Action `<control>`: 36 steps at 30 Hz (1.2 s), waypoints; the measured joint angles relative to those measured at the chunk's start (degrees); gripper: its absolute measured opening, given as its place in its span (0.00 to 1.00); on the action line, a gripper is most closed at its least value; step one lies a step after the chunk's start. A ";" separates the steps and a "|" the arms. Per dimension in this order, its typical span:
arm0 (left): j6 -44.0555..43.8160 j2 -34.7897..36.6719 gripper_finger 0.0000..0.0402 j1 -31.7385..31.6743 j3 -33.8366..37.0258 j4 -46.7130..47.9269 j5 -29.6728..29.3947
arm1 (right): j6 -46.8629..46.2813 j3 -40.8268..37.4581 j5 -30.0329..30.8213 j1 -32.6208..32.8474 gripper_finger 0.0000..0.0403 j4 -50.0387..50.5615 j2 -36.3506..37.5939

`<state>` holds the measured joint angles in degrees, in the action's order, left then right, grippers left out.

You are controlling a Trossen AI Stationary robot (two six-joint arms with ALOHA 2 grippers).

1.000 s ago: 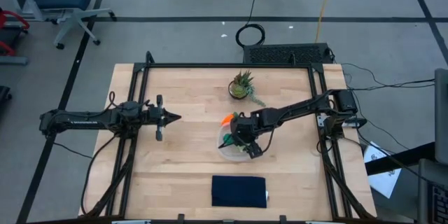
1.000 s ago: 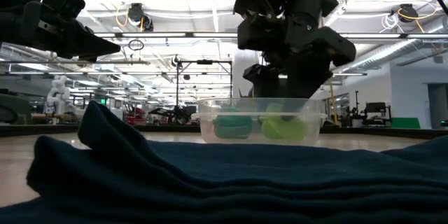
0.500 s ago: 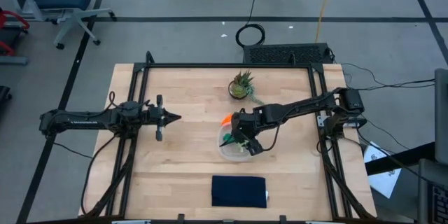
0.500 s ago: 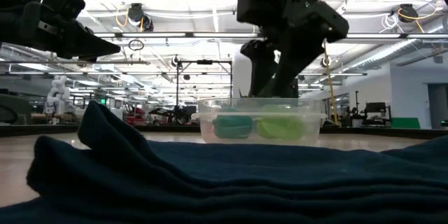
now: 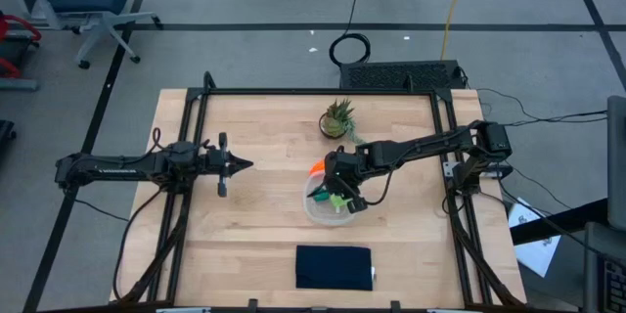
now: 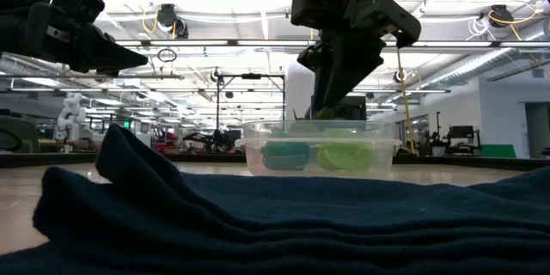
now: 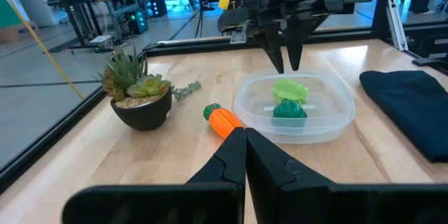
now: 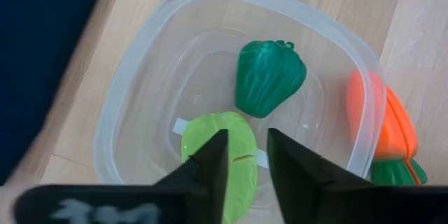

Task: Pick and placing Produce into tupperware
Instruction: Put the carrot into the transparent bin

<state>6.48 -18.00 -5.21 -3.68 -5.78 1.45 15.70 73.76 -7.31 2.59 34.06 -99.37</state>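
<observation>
Presently —
Container (image 7: 294,108): on the table, holding the green lump (image 8: 269,75) and the pale leaf (image 8: 218,143).
Carrot (image 7: 225,121): outside, against the container's rim.
Right gripper (image 7: 288,61): above the container, fingers narrow, empty.
Left gripper (image 5: 238,164): closed, parked well apart.
Risk: reaching for the carrot may nudge the container — rim crowds the grasp.

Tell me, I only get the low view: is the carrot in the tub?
Observer: No. The carrot lies on the table just outside the tub, on the plant's side.
Operator: Is the right pincer carrying anything?
Observer: No. The right pincer hangs empty above the leaf in the tub, jaws slightly apart.
Operator: And the left one?
Observer: The left pincer is shut and empty, well left of the tub, pointing toward the carrot.
</observation>
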 joint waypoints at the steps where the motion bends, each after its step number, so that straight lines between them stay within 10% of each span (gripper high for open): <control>1: 0.40 0.01 0.01 -0.01 0.00 0.00 -0.02 | 0.00 0.00 -0.05 0.00 0.20 0.02 0.00; 7: 1.48 0.00 0.01 0.00 0.00 0.07 -0.02 | 0.43 0.00 -0.38 0.00 0.02 0.89 0.00; 17: 3.40 0.02 0.01 0.04 0.00 -0.76 0.23 | 0.39 -0.17 -0.44 -2.21 0.00 1.29 4.65; 36: 5.27 0.08 0.01 0.09 0.00 -3.99 1.23 | -8.80 -18.64 -0.37 -13.12 0.00 -12.47 38.12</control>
<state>11.75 -17.92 -5.13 -3.68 -9.77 2.68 6.90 55.12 -7.68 -10.53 21.59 -61.25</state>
